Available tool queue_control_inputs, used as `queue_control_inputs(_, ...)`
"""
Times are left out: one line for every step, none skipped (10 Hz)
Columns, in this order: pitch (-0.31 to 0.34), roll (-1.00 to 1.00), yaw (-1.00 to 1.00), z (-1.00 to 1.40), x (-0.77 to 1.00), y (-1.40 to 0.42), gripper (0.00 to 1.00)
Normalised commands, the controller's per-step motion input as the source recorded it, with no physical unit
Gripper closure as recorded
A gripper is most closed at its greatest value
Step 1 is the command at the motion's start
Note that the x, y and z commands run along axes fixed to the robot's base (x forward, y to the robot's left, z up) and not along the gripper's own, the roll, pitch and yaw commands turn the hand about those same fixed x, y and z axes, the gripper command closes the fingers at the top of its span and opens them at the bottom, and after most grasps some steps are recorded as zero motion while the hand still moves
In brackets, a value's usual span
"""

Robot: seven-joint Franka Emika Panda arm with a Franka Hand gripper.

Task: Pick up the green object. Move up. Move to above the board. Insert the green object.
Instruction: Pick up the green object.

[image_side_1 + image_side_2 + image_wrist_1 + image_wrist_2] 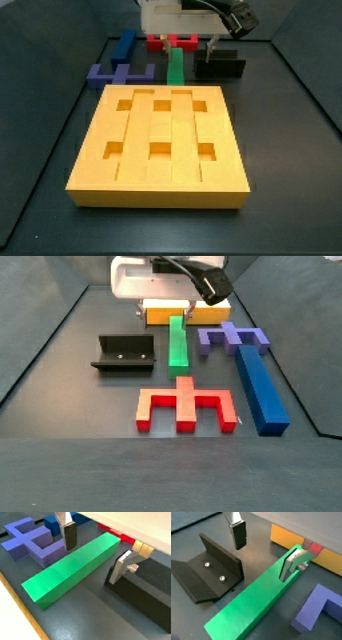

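The green object (70, 569) is a long green bar lying flat on the dark floor; it also shows in a wrist view (254, 604) and in both side views (175, 66) (178, 344). My gripper (95, 552) is open and empty, hanging just above the bar. One finger (69, 536) is on the purple piece's side and the other finger (122, 568) on the fixture's side. The board (167, 140) is a big yellow-orange slab with grooves and square holes; in a side view (210, 312) only a strip of it shows behind my gripper.
The dark fixture (208, 569) stands close beside the bar (222, 66). A purple piece (30, 542) and a blue bar (261, 386) lie on the bar's other side. A red notched block (185, 408) lies at the bar's end away from the board.
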Motion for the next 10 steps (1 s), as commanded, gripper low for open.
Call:
queue_control_inputs(-0.091,0.02,-0.01,-0.17,-0.11,0.00,0.00)
queue_control_inputs(-0.119,0.00,-0.02,-0.24,-0.11,0.00,0.00)
queue_control_inputs(-0.091,0.00,-0.03,-0.19,-0.07,0.00,0.00)
queue_control_inputs(-0.100,0.02,-0.03,-0.23,-0.15,0.00,0.00)
queue_control_inputs(-0.060,0.00,-0.01,-0.21,-0.02,0.01,0.00)
queue_control_inputs(-0.009,0.00,-0.03,-0.19,0.00,0.07,0.00)
queue_control_inputs(-0.020,0.00,-0.05,-0.19,0.00,0.03,0.00)
queue_control_inputs(-0.020,0.00,-0.07,-0.21,0.00,0.04,0.00)
queue_control_inputs(-0.020,0.00,-0.07,-0.21,0.00,0.05,0.00)
queue_control_inputs(-0.019,0.00,-0.07,-0.24,0.00,0.05,0.00)
